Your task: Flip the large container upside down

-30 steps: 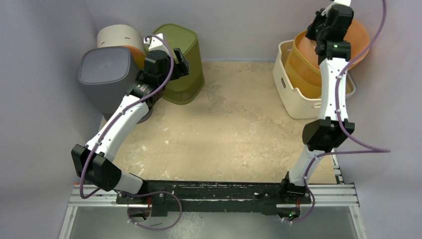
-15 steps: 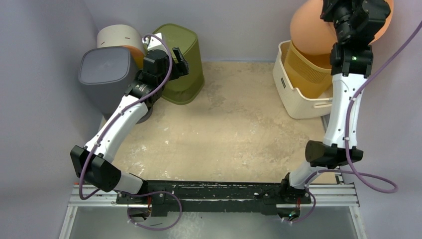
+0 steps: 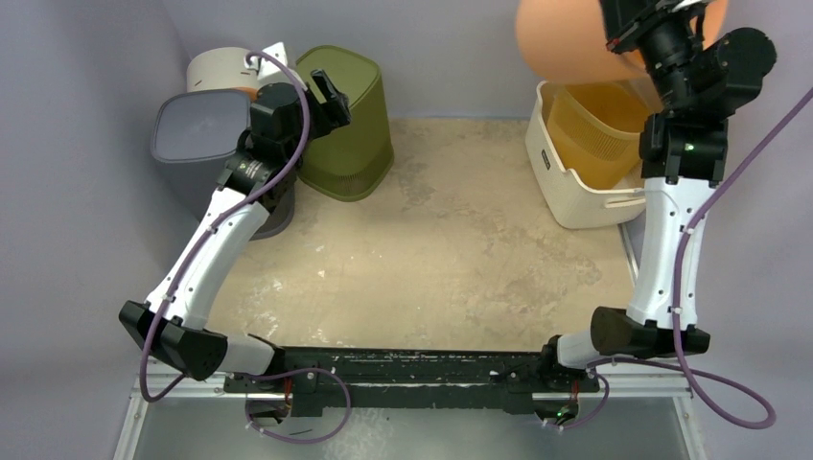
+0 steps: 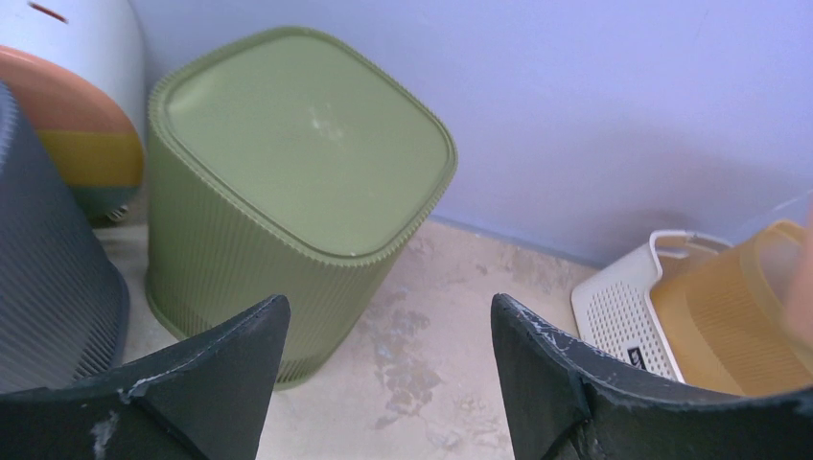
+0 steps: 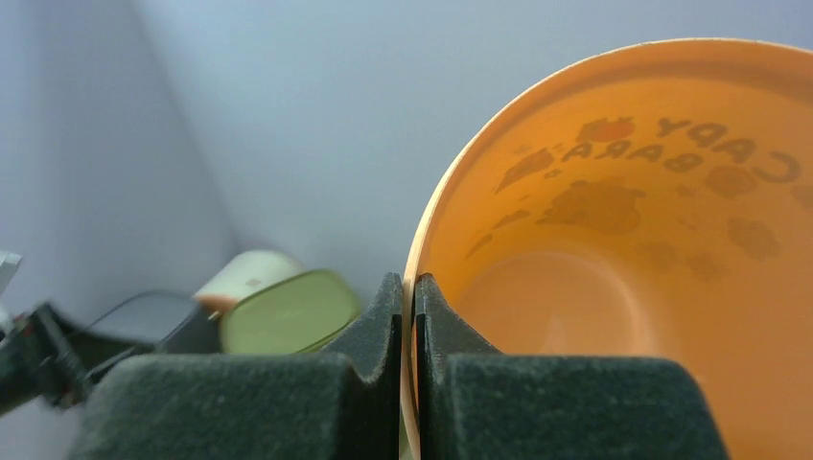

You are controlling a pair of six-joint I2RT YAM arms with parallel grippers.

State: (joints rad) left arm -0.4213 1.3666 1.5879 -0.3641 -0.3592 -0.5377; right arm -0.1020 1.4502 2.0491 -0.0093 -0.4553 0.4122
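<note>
Up in the far right corner, the large orange container (image 3: 566, 43) is off the desk (image 3: 431, 240) and hanging in the air above the white basket (image 3: 561, 196). It is round, smooth and peachy-orange on the outside. The right wrist view looks straight into its glowing inside, where "CAPY BARA" lettering and small printed shapes show on the wall. The right pincer (image 5: 410, 284) is clamped tight on the thin rim, one finger on each side of it. Below, the white basket has perforated walls, and an amber ribbed basket (image 3: 594, 129) is sitting inside it. Over on the left, the left pincer (image 4: 388, 309) hovers with its fingers spread wide and nothing between them, just above the green ribbed bin (image 3: 350, 125). That bin stands with its flat closed face up. Just beside it is a grey bin (image 3: 197, 144) with its closed face also up, and behind that a cream cylinder (image 3: 225, 69) with orange and yellow bands.
</note>
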